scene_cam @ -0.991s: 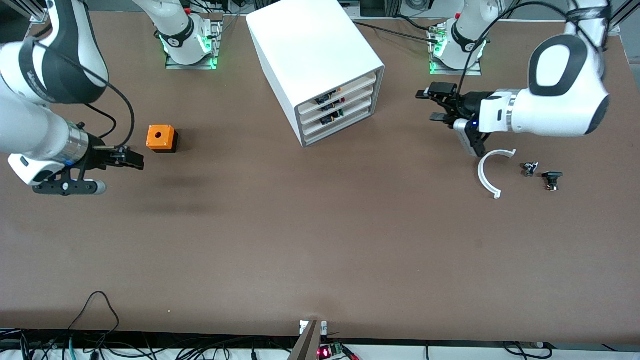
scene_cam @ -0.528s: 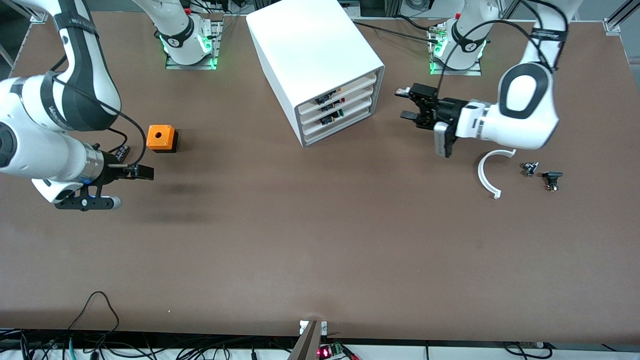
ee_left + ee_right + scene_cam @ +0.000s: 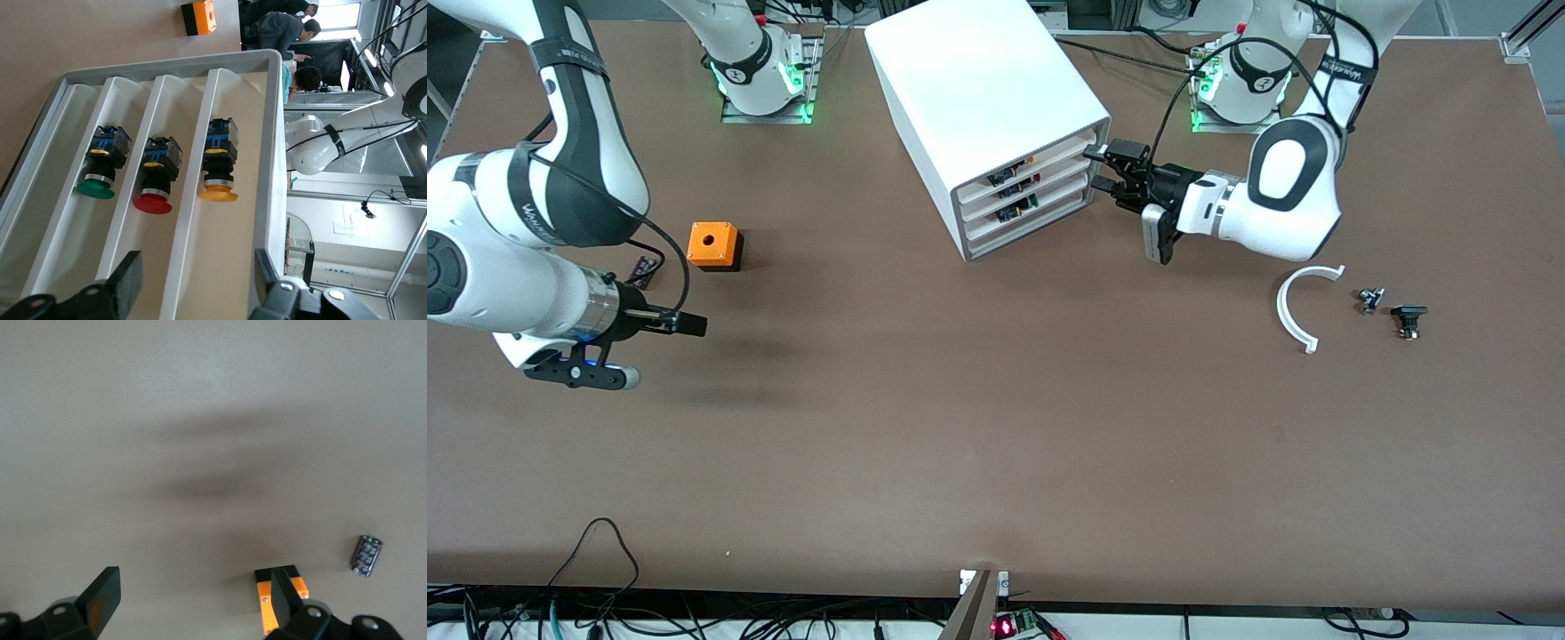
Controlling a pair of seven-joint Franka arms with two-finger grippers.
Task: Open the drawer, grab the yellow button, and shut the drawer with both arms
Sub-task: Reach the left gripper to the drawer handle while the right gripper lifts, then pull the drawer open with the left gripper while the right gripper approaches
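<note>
The white cabinet (image 3: 978,89) stands at the middle back, its stacked drawers open at the front. The top drawer (image 3: 1060,148) holds the orange-yellow button (image 3: 1028,161). In the left wrist view the button (image 3: 218,165) lies in the top drawer (image 3: 243,227), beside a red and a green one in the lower drawers. My left gripper (image 3: 1099,169) is open right in front of the top drawer's end toward the left arm, its jaws (image 3: 195,283) spanning the drawer's front. My right gripper (image 3: 692,324) is open and empty over bare table near the orange cube (image 3: 713,246).
A small black cylinder (image 3: 645,268) lies beside the orange cube; both show in the right wrist view (image 3: 366,555). A white curved piece (image 3: 1302,307) and two small black parts (image 3: 1369,300) lie toward the left arm's end of the table.
My left gripper has moved from near the white curved piece up to the cabinet's drawer fronts. My right gripper has shifted a little toward the middle of the table.
</note>
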